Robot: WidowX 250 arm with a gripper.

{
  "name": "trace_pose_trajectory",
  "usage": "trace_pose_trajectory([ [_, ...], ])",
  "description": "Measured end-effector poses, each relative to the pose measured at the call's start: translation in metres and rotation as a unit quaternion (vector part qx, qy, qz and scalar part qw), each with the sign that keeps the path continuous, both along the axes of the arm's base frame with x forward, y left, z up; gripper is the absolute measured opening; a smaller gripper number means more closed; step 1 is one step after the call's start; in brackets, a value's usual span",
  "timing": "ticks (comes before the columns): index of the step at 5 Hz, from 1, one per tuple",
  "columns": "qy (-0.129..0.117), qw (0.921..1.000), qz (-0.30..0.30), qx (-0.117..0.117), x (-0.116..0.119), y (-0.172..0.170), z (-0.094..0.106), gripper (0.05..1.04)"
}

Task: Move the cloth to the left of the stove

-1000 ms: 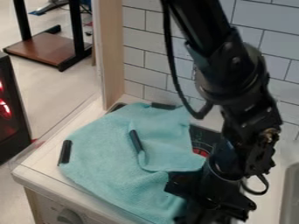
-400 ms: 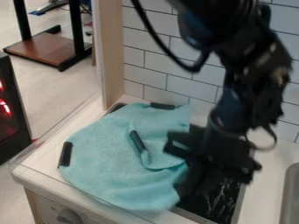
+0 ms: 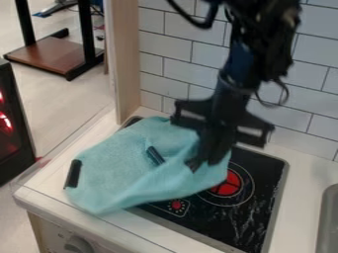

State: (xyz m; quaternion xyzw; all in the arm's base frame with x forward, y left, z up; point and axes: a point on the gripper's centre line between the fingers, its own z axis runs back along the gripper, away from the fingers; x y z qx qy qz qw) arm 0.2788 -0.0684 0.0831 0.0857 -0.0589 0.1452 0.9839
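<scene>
The black gripper (image 3: pixel 199 160) hangs over the middle of the stove, shut on the right part of the cloth. The teal cloth (image 3: pixel 122 168) lies bunched over the stove's left part and the counter to its left, its right part gathered around the fingertips. The black stove top (image 3: pixel 261 212) shows on the right and in front of the cloth, with a red burner ring; its left side is hidden under the cloth.
A black bar (image 3: pixel 73 174) stands at the cloth's left edge, and another black piece (image 3: pixel 155 155) pokes up mid-cloth. A wooden post (image 3: pixel 127 64) and tiled wall (image 3: pixel 158 64) rise behind. A grey sink (image 3: pixel 326 222) lies at the right.
The gripper has moved back and left, away from the counter's front. The cloth's front and right parts have shifted back with it, uncovering more of the stove.
</scene>
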Motion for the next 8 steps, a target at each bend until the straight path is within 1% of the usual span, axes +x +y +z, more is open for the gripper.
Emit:
trace_pose_trajectory([
  [1,0.022,0.9993,0.029,0.004,0.018,0.020,-0.007,0.049],
  [2,0.035,0.9985,0.041,0.003,0.035,0.031,-0.015,0.050],
  [3,0.054,0.9969,0.057,0.007,0.050,0.044,-0.029,0.049],
  [4,0.071,0.9953,0.066,0.001,0.061,0.056,-0.045,0.049],
  [5,0.095,0.9927,0.074,0.003,0.070,0.068,-0.062,0.049],
  [6,0.104,0.9922,0.068,0.003,0.073,0.068,-0.067,0.049],
  [7,0.104,0.9920,0.072,0.003,0.073,0.069,-0.067,0.071],
  [8,0.102,0.9899,0.097,-0.015,0.066,0.076,-0.069,0.221],
])
